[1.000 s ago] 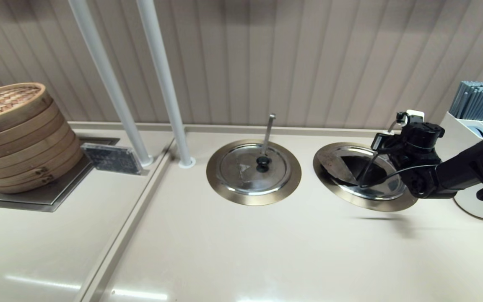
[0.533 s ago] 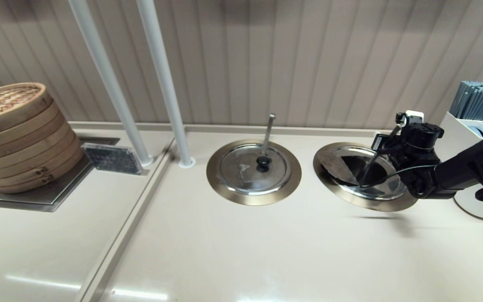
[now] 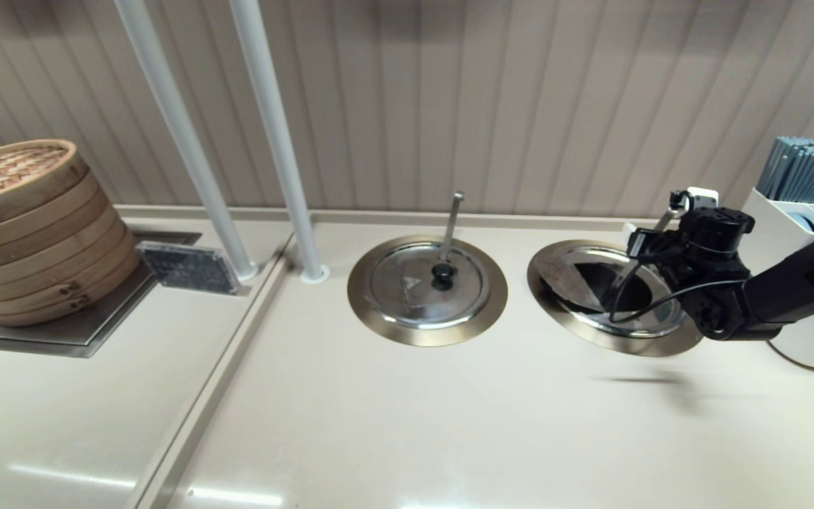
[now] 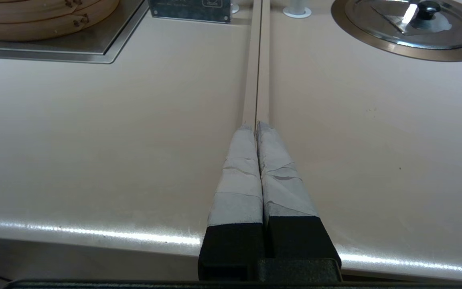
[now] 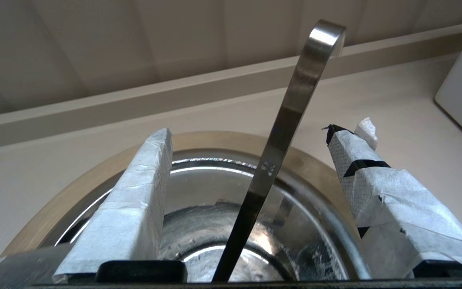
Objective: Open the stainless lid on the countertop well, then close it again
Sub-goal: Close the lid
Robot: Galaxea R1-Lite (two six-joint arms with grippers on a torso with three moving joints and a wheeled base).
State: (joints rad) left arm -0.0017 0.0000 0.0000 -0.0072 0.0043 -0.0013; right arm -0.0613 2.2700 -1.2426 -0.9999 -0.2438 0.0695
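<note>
The stainless lid [image 3: 576, 277] lies on the right-hand countertop well, whose brass-toned rim [image 3: 594, 338] rings it. A large dark wedge runs across the lid. My right gripper [image 3: 651, 244] hovers over the lid's right side and hides the knob. In the right wrist view this gripper [image 5: 251, 132] is open, its taped fingers [image 5: 134, 200] on either side of the slanted steel utensil handle [image 5: 291, 108] without touching it. Lid surface [image 5: 207, 184] and rim [image 5: 74, 180] show below. My left gripper [image 4: 256, 127] is shut, parked low over the counter's front.
The twin lid [image 3: 427, 283] with an upright handle sits on the well to the left. Two white poles [image 3: 287, 177] rise to the left of it. Bamboo steamers [image 3: 25, 226] stand far left. A white holder with grey sticks [image 3: 803, 205] stands close to the right arm.
My right gripper and arm have drifted slightly to the right over the lid. The lid and handle have not moved.
</note>
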